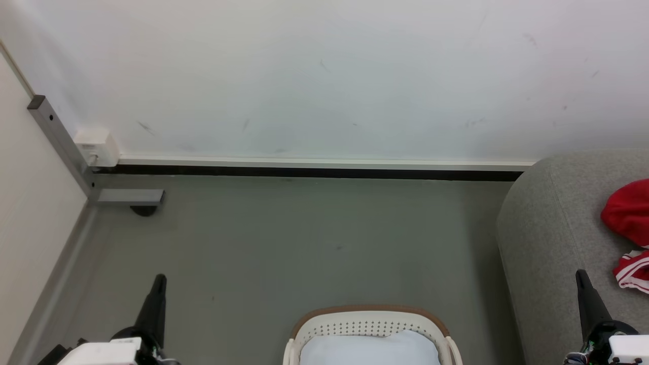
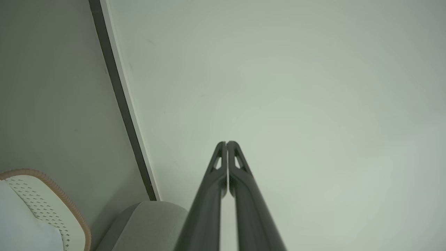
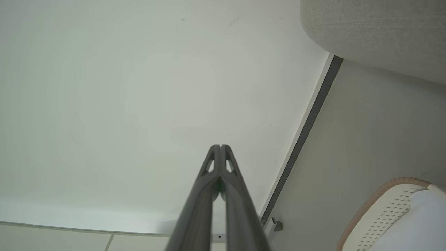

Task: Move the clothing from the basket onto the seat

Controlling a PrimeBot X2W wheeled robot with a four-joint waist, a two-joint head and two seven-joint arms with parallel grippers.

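One grey seat [image 1: 552, 243] stands at the right, on the floor against the wall. One cream basket [image 1: 370, 310] with a brown rim sits on the floor near the seat and holds one pale blue-white cloth [image 1: 367, 350]. The red clothing [image 1: 628, 210] lies on the seat's top, two bunches showing, well apart from the basket. There are two grippers: the left gripper [image 2: 227, 144] and the right gripper [image 3: 220, 147] each have their fingers pressed together, holding nothing.

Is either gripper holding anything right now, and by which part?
Nothing is held. The left gripper and the right gripper are both shut and empty; the clothing lies on the seat.
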